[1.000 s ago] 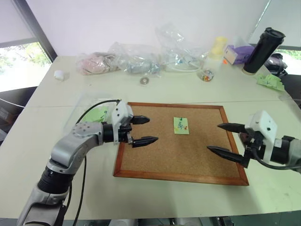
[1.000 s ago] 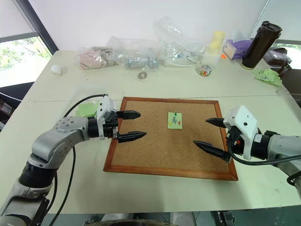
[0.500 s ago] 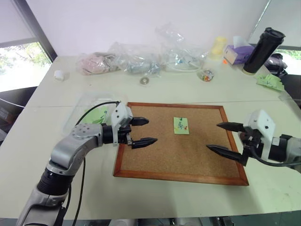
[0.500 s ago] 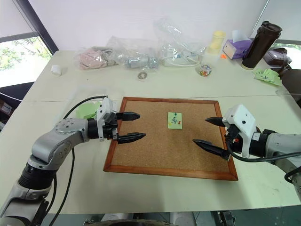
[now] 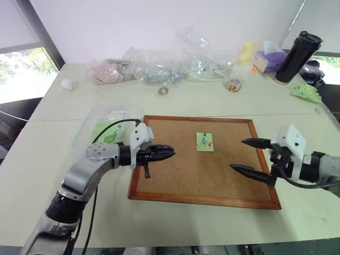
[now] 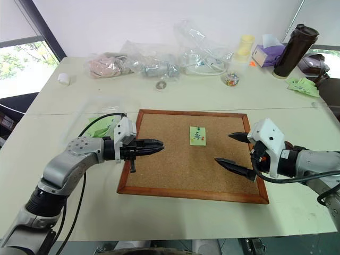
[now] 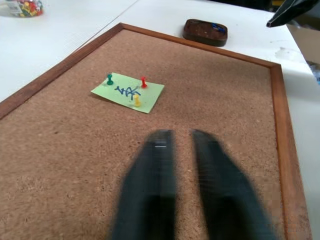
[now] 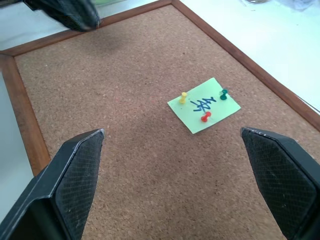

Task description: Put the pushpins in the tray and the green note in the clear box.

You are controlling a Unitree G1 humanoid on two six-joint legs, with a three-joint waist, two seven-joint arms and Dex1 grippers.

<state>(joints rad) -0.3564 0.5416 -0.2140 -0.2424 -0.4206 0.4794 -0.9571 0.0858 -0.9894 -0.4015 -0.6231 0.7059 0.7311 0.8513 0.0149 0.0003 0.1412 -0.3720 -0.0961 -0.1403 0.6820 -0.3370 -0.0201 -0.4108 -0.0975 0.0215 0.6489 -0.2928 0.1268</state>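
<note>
I see the corkboard (image 6: 194,155) flat on the table (image 6: 175,95), with the green note (image 6: 197,136) pinned near its middle by three pushpins (image 8: 205,117). My left gripper (image 6: 159,147) hovers over the board's left side, fingers pressed together, empty. My right gripper (image 6: 224,150) hangs spread wide, empty. The tray (image 7: 205,32) sits just off the board.

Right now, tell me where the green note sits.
The green note is pinned on the corkboard, toward its far edge, between both grippers.
</note>
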